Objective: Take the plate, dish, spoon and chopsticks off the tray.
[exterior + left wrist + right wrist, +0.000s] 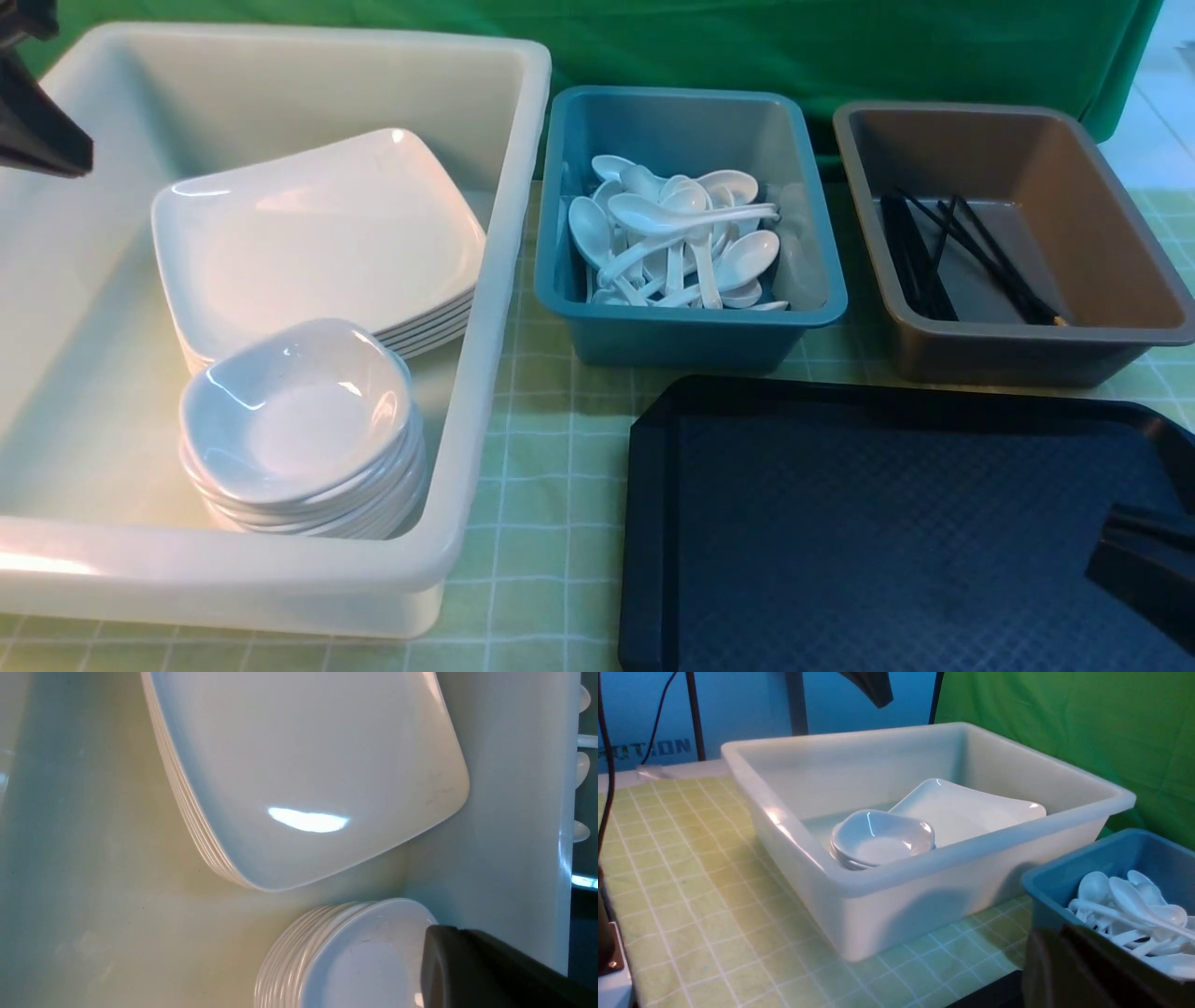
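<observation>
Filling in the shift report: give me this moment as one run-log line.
tray: bare | plates, dishes: cream tub | spoons: teal tub | chopsticks: brown tub | both end effectors: shut, holding nothing

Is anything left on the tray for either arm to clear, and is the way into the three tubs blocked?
Nothing visible remains on the tray. The cream tub, teal tub and brown tub are all uncovered, so nothing visible blocks them.

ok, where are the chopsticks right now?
In the front view, the chopsticks lie in the brown tub at far right, beside the teal spoon tub and just beyond the tray.
</observation>
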Robot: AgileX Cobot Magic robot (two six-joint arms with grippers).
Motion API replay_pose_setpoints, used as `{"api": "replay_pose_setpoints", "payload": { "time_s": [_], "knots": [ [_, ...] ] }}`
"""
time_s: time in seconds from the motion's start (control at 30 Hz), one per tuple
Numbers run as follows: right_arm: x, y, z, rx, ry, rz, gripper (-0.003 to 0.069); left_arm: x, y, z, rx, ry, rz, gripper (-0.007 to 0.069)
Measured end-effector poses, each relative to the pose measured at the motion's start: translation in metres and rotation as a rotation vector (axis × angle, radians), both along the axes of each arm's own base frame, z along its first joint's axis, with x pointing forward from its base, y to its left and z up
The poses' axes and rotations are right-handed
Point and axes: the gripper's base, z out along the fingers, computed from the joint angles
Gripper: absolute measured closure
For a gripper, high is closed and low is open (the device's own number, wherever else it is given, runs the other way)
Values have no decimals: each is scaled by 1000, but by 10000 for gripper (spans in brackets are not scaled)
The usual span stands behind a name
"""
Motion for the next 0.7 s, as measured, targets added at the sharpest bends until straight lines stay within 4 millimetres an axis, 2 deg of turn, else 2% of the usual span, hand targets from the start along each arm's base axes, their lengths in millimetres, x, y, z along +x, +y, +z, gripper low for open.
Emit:
{"api": "replay_pose_setpoints", "payload": {
  "time_s": [0.2,0.23,0.3,0.37,0.4,0.43,0.53,0.6,0.7],
  "knots": [
    [0,0,0,-2,1,0,633,-21,-7,26,28,-78,-4,634],
    [0,0,0,-2,1,0,629,-31,-11,37,41,-112,-5,634],
    [0,0,0,-2,1,0,626,-39,-13,44,49,-137,-5,634],
    [0,0,0,-2,1,0,620,-59,-20,63,71,-201,-6,634],
    [0,0,0,-2,1,0,619,-61,-21,64,73,-206,-6,634],
    [0,0,0,-1,0,0,615,-74,-25,75,88,-247,-7,634],
    [0,0,0,4,9,2,606,-92,-31,88,108,-300,-9,634],
    [-2,1,-1,35,71,14,598,-110,-37,100,124,-350,-8,634],
    [-7,4,-3,134,259,53,586,-135,-46,114,143,-417,-5,634]
  ]
}}
